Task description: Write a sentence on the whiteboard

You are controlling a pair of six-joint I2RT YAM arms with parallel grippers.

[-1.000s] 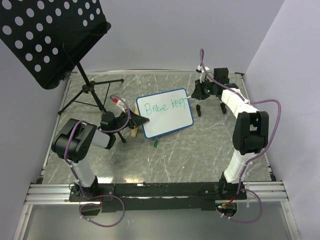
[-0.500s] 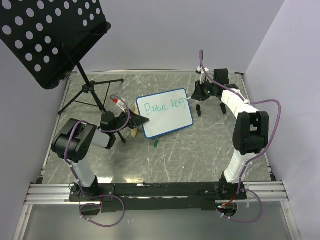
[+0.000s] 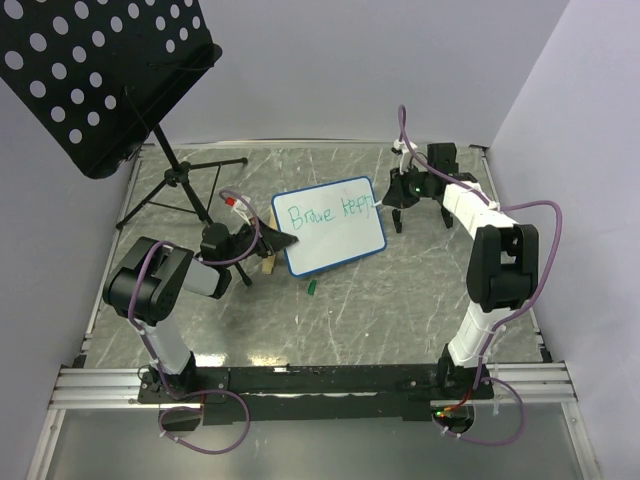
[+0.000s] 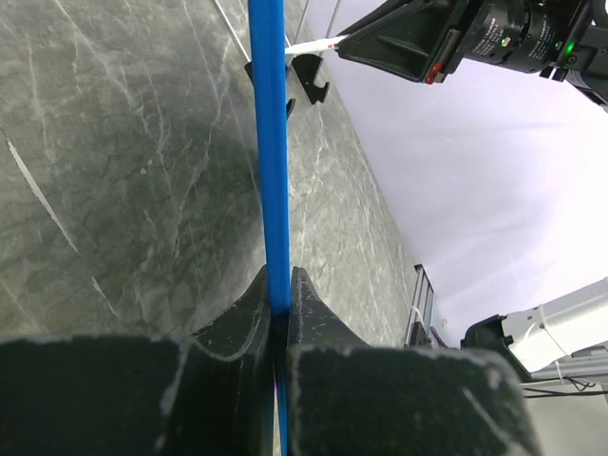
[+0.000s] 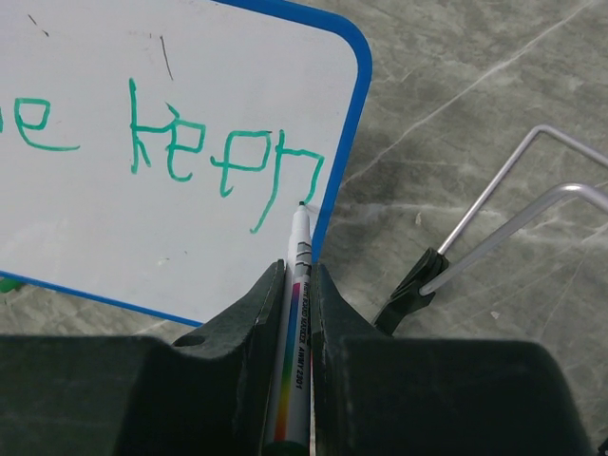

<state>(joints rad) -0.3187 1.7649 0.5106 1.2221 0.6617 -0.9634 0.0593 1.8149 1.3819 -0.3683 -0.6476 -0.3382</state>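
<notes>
whiteboard (image 3: 335, 240) with long axis left-right, right end skewed away, left pincer (image 4: 278, 296) clamped on its blue rim, right pincer (image 5: 296, 278) closed around marker (image 5: 300, 237), tip by end of sentence (image 5: 223, 157)

Small rectangular whiteboard (image 5: 114, 218): smooth, glossy white face with a thin blue plastic rim. Grey marble-patterned tabletop (image 3: 400, 290): smooth, faintly shiny. Slim white plastic marker (image 5: 299, 237): glossy. The right gripper (image 5: 296, 269) has matt, grainy black fingers (image 5: 249, 332).

The whiteboard (image 3: 335, 235) sits in the middle of the surface (image 3: 420, 290). The left tool (image 3: 279, 241) clamps its 9 o'clock edge. The right tool (image 3: 397, 206), at its 3 o'clock edge, holds a marker (image 5: 298, 249) at the end of the sentence (image 5: 223, 163). A music stand (image 3: 100, 70) rises at 10 o'clock.
</notes>
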